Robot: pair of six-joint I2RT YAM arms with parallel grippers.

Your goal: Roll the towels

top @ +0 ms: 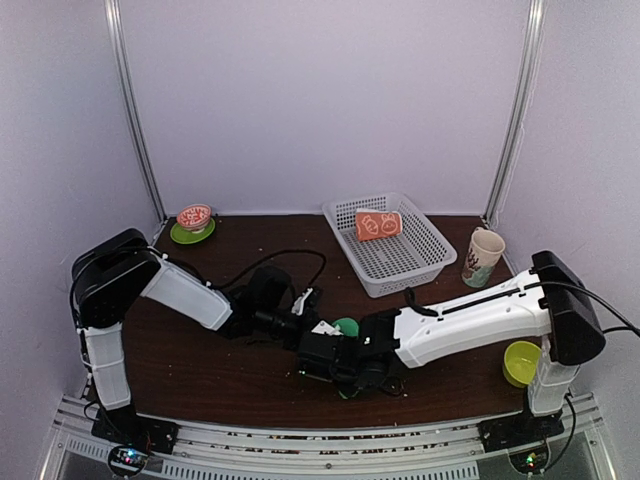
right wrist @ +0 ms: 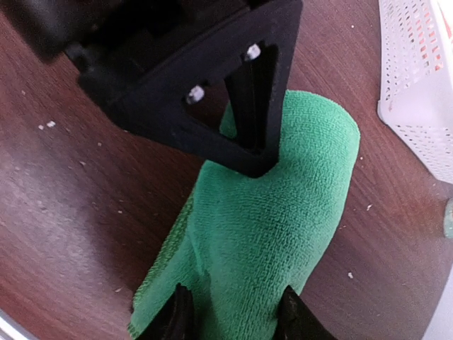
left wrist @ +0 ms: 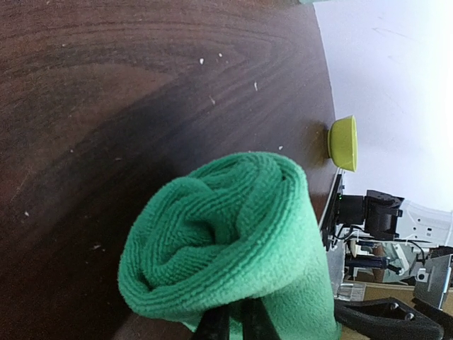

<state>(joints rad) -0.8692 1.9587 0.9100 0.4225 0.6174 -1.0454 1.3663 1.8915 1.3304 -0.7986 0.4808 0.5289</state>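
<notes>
Towel (right wrist: 283, 212) in L claw (left wrist: 233, 322), btwn R claw (right wrist: 233, 319)

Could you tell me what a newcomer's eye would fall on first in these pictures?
The rolled green towel at the centre of the table, with the left pincer closed on it and the right pincer straddling it. Next, the rolled orange towel lying in the white basket at the back.

Orange towel (top: 378, 224) in white basket (top: 400, 262)
</notes>
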